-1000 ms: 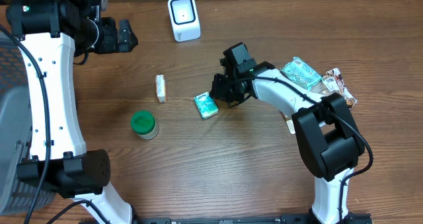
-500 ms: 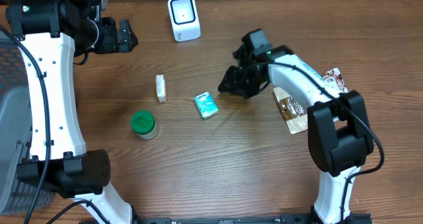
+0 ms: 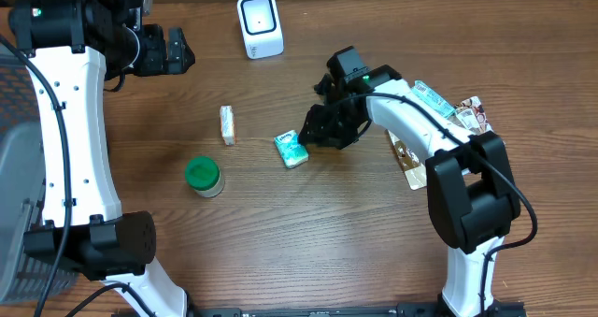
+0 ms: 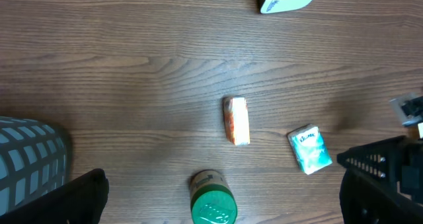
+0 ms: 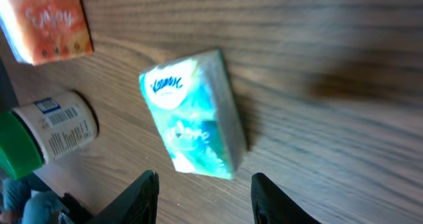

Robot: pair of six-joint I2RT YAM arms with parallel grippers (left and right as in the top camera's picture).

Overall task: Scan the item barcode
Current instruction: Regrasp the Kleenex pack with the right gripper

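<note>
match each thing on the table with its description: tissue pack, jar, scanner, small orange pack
1 tissue pack
2 jar
3 scanner
4 small orange pack

a white, at the top of the overhead view
b green lid
c teal, just ahead of the right claw
d lying between scanner and jar

Pairs: 1-c, 2-b, 3-a, 4-d

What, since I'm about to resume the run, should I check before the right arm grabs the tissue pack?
1. Right gripper jaws open: ok.
2. Tissue pack inside the gripper: not ok, it lies just ahead.
3. Barcode side showing: cannot tell.
4. Scanner unobstructed: ok.
5. Left gripper open, far from the pack: ok.
6. Green-lidded jar apart from the pack: ok.
</note>
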